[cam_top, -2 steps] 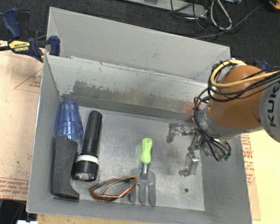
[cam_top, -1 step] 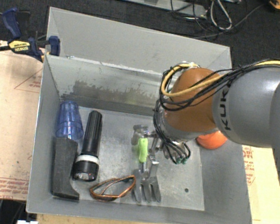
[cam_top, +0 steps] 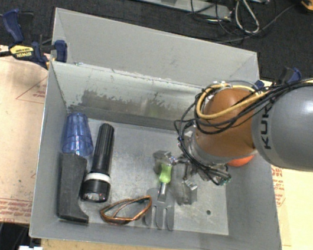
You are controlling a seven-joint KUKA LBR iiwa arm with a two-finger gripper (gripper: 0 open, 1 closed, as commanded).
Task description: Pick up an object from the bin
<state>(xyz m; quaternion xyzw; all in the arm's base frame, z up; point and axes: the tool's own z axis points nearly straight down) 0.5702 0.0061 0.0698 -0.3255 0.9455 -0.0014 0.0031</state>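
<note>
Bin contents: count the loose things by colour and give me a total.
Blue: 1, the plastic cup
Black: 2, the flashlight and the flat block
Brown: 1, the loop
Green: 1, the green-handled tool
Orange-red: 1, the round thing partly hidden behind the wrist
Total: 6

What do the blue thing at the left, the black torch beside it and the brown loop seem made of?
Blue thing: likely clear plastic, ribbed and see-through. Black torch: matte black body, metal or plastic, unclear; shiny silver ring at its head. Brown loop: probably rubber or cord, thin and bent limp.
</note>
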